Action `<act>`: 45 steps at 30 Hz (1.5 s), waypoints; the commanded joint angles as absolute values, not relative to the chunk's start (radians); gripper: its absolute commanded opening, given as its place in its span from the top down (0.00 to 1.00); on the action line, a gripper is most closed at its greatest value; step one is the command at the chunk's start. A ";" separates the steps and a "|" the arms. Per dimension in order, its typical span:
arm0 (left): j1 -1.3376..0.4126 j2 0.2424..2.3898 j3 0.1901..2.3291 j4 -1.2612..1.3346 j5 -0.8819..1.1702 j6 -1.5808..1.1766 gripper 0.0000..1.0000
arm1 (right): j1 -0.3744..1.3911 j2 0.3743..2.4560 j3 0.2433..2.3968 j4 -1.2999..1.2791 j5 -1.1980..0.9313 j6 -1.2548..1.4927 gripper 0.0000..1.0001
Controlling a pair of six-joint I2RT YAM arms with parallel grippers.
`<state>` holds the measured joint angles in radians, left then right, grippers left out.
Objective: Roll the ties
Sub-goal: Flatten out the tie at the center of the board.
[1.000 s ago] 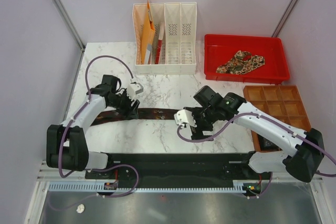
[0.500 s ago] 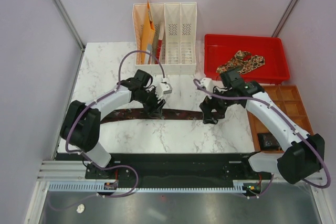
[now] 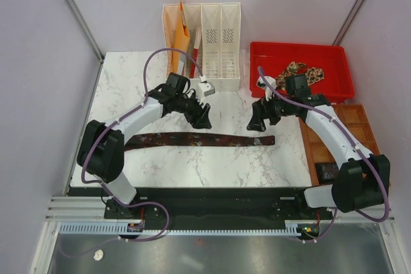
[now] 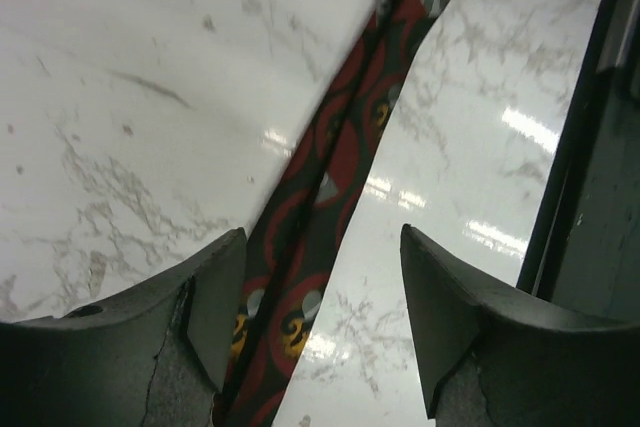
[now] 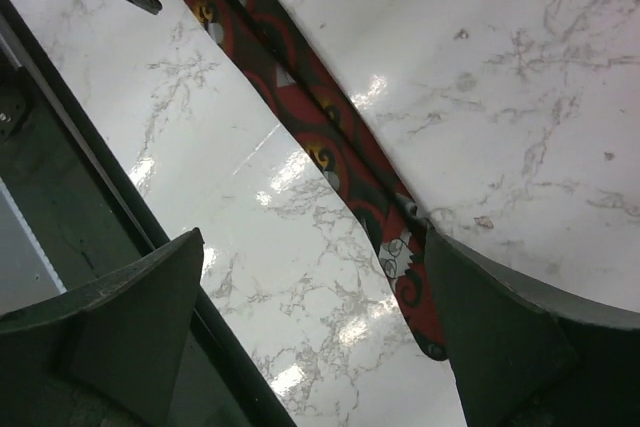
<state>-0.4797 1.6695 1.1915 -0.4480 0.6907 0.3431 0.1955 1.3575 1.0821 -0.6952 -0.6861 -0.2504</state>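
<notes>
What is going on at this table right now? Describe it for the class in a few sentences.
Two robot arms are working on a dark maroon tie that lies stretched flat across the marble table. The left gripper is poised over its middle and the right gripper over its right end, both open, neither gripping it. No rolling shows yet. A second, paisley tie lies crumpled in the red bin at the back right.

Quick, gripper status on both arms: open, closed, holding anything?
Left gripper: open, holding nothing; the dark tie lies flat below it.
Right gripper: open, holding nothing.
</notes>
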 commanded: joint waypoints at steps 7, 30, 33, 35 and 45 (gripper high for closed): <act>-0.491 1.563 1.154 -0.120 0.756 -0.062 0.23 | 0.264 1.376 1.166 -0.756 -1.015 -0.344 0.02; -0.555 1.454 0.931 0.104 0.568 -0.235 0.00 | 0.135 1.356 1.164 -0.890 -0.855 -0.362 0.02; -0.548 1.453 0.930 0.032 0.568 -0.114 0.01 | 0.046 1.388 1.131 -0.896 -0.796 -0.316 0.03; -0.548 1.453 0.934 -0.044 0.561 0.029 0.05 | 0.008 1.425 1.109 -0.881 -0.701 -0.255 0.06; -0.548 1.425 0.871 -0.178 0.479 0.391 0.14 | -0.051 1.486 1.020 -0.810 -0.537 -0.120 0.30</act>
